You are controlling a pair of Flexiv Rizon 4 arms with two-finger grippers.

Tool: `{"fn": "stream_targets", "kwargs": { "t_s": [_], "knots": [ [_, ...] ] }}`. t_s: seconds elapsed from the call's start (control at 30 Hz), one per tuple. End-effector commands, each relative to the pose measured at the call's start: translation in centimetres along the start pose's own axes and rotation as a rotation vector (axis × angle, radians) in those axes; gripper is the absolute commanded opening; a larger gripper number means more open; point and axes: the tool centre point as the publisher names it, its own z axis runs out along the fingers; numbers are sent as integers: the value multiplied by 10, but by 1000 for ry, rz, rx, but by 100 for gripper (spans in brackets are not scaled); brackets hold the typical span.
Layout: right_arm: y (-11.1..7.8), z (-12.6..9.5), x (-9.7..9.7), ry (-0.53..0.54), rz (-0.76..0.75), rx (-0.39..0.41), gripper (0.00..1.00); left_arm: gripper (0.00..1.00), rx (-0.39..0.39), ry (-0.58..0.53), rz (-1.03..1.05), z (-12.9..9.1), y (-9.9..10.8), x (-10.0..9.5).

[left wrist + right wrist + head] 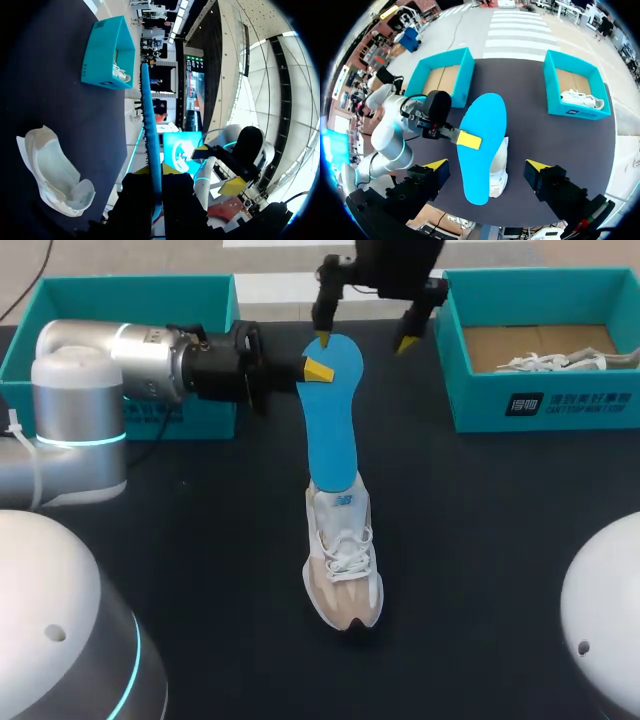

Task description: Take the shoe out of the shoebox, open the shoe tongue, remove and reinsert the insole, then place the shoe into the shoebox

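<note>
A long blue insole (330, 425) is held about level, high above the white-and-beige shoe (343, 565). My left gripper (318, 368) is shut on the insole's far part; in the left wrist view the insole (150, 125) runs edge-on out from between its fingers (152, 172), with the shoe (55, 175) beside it on the dark table. My right gripper (364, 338) hangs open just above the insole's far end without touching it. From the right wrist, the insole (482, 145) lies between and beyond the spread yellow tips (487, 166), over the shoe (500, 167).
A teal shoebox (545, 405) at the back right holds a second white shoe (555, 362). Another teal box (130, 300) sits at the back left, behind my left arm. The dark table (500, 540) stretches around the shoe.
</note>
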Motion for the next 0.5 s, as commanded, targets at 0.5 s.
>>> {"fn": "stream_targets", "kwargs": {
  "t_s": [0.5],
  "knots": [
    [12, 15, 21, -368, -10, 32, 100, 0, 0, 1, 1, 0, 0, -1]
  ]
}}
